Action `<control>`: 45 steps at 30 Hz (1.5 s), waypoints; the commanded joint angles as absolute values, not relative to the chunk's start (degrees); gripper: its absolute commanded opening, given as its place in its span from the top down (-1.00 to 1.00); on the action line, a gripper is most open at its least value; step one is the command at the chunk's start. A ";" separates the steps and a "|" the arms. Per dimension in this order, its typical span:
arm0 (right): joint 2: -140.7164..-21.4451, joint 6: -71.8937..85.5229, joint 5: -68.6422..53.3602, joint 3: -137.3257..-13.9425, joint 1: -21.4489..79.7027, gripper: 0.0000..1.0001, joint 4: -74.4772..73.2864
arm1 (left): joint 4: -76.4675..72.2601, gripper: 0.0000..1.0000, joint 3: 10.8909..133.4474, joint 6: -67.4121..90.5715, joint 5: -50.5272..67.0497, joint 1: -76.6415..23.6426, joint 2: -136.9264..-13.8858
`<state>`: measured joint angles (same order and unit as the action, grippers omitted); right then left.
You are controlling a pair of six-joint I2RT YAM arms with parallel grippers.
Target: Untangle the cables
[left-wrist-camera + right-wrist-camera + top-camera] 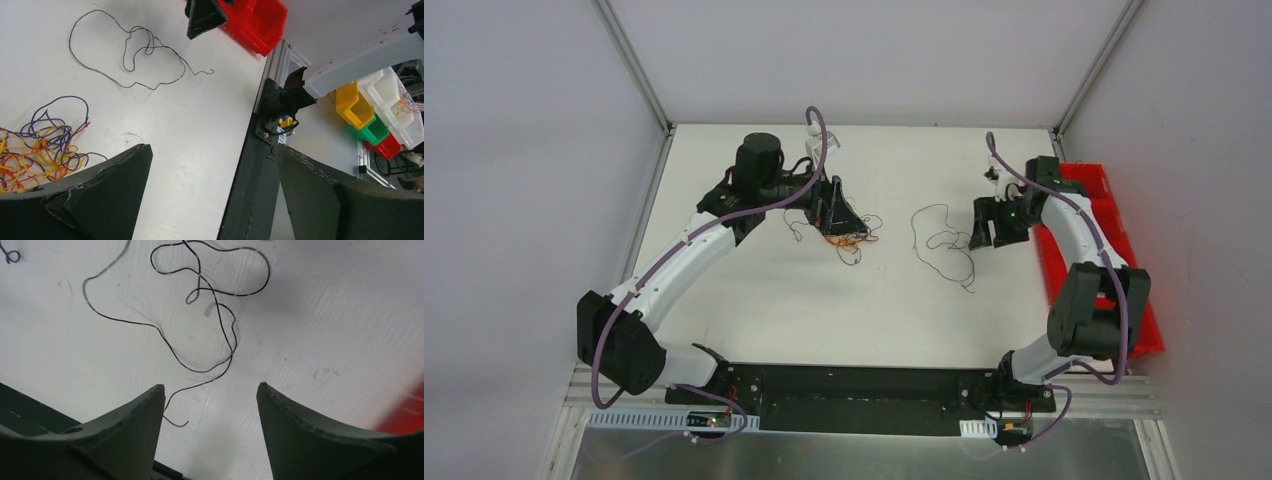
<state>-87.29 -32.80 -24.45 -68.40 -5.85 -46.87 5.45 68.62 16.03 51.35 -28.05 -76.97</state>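
A tangle of orange, yellow, red and purple cables [852,238] lies on the white table just right of my left gripper [832,215]. In the left wrist view the tangle [40,155] sits beside the left finger. That gripper [214,150] is open with nothing between its fingers. A single black cable [944,245] lies loose and curled, apart from the tangle, in the table's middle right. My right gripper [992,225] hovers at the black cable's right side. In the right wrist view it [210,386] is open, and the black cable [233,335] lies on the table below, its free end near the left finger.
A red bin [1114,250] stands along the table's right edge, behind the right arm. The black base rail [864,385] runs along the near edge. Yellow, green and white bins [360,107] show beyond the table in the left wrist view.
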 commanded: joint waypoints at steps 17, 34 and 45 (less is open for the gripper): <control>-100.78 -27.80 -13.26 -73.27 6.42 -0.99 -31.87 | 5.89 -0.98 66.87 13.30 51.03 -27.79 -73.63; -108.04 -22.78 -32.25 -78.93 9.03 -0.99 -39.76 | 6.36 -0.98 66.62 13.67 51.11 -27.77 -73.23; -100.15 -19.27 -23.72 -69.57 15.51 -0.99 -32.07 | 6.33 -0.98 65.84 15.67 51.35 -27.77 -72.94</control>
<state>-105.95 -20.29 -28.99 -72.40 12.73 -36.23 6.72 66.59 14.44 50.70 -28.05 -74.83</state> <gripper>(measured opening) 0.993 0.990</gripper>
